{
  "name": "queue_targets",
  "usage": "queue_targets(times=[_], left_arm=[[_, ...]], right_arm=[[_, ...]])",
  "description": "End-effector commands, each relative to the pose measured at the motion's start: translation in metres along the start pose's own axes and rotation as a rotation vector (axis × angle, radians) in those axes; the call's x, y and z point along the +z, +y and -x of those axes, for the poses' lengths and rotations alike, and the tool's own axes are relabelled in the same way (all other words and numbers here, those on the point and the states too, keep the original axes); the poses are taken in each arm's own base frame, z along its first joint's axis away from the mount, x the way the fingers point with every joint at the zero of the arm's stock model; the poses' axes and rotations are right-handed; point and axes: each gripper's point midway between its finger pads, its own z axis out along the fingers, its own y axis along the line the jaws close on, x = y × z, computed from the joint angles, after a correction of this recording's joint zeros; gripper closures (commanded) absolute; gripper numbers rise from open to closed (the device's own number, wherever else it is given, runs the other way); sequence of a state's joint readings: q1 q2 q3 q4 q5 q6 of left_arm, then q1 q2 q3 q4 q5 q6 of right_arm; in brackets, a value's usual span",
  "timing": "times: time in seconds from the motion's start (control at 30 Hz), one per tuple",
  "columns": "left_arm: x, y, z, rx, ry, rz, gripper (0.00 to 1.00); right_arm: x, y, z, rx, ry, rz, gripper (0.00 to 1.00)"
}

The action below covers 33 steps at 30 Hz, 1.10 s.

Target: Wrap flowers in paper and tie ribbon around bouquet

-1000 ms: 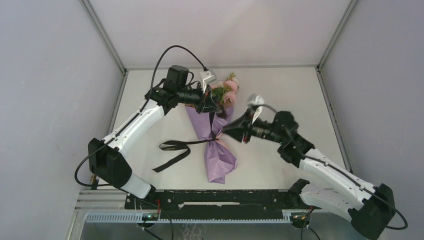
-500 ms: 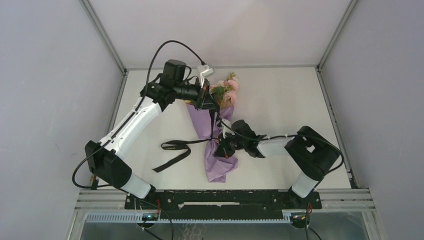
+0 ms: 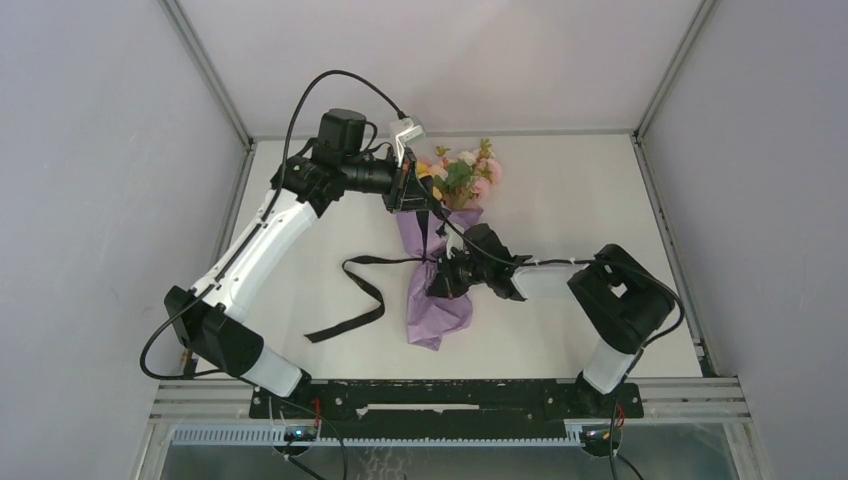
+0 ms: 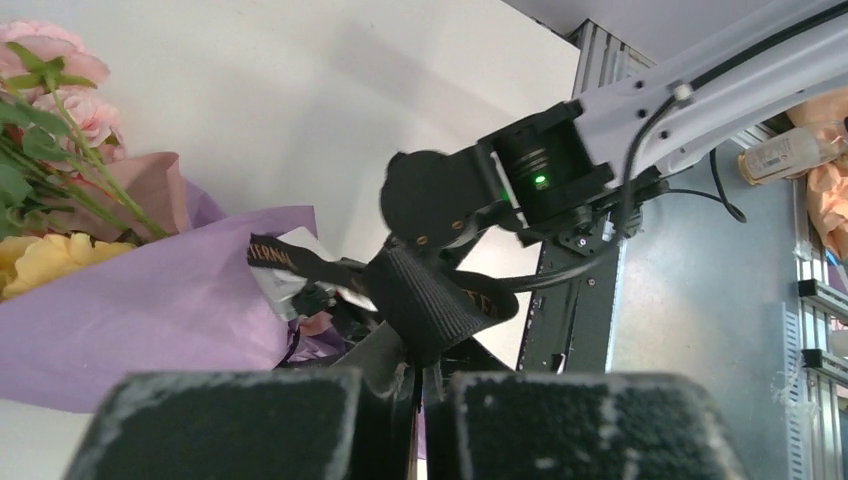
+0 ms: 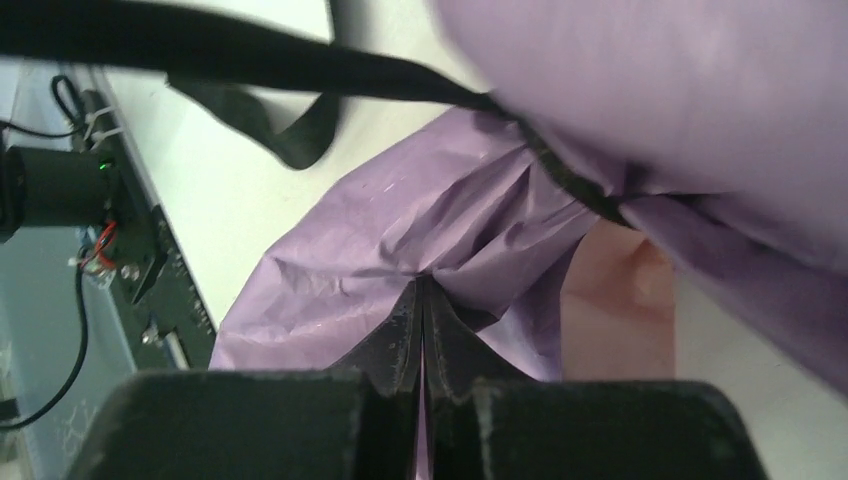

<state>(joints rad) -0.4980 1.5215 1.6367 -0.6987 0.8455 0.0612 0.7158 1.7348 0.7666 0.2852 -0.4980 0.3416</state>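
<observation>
So the bouquet point(image 3: 436, 300) lies mid-tabletop point(image 3: 560, 190), blooms toward the far end, and what's new is mostly on the right side. A second ago the right pincer point(image 5: 421, 310) sits barely open just beside the cone's waist with its arm stretched out. Now the arm is folded in close and the pincer is pressed together on a pleat of the paper point(image 5: 380, 230), right below the cinched waist. The bunch has swung a bit too, with the flowers point(image 3: 462, 172) further right than they were, and the loose ribbon tails on the left have shifted and lie differently. The left pincer point(image 4: 415, 385) is clamped on one end of the ribbon point(image 4: 432, 298), up near the blooms, and has drifted slightly away. The strand from it to the waist looks fairly tight. We read this as the wrapping being done and the tying in progress: one side anchors the bundle while the other pulls the band snug. Whether there's an actual knot yet, we can't tell. As for containers, we see no bin or tray. The only holder is the paper cone itself, stems tucked inside and the pink and yellow heads poking out of its open far end.
</observation>
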Motion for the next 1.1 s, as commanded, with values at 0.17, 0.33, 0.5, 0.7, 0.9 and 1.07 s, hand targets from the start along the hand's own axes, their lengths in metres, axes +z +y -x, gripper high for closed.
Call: queue_targets(times=[0.17,0.33,0.5,0.7,0.9,1.07], left_arm=[[-0.001,0.032,0.000,0.058,-0.030,0.105,1.00],[0.004,0.039,-0.006,0.036,-0.019,0.107,1.00],[0.006,0.038,-0.008,0.022,-0.015,0.095,1.00],[0.008,0.037,-0.013,0.002,-0.007,0.080,1.00],[0.005,0.043,-0.021,-0.007,0.018,0.119,0.96],[-0.030,0.079,-0.065,-0.050,0.180,0.352,0.24]], right_arm=[[-0.094,0.098,0.106,-0.363,-0.386,0.176,0.55],[-0.117,0.093,0.160,-0.416,-0.626,0.048,0.34],[-0.112,0.083,0.186,-0.409,-0.677,0.004,0.26],[-0.094,0.073,0.204,-0.393,-0.664,-0.025,0.28],[-0.089,0.067,0.210,-0.347,-0.654,-0.008,1.00],[-0.089,0.061,0.205,-0.284,-0.628,-0.004,1.00]])
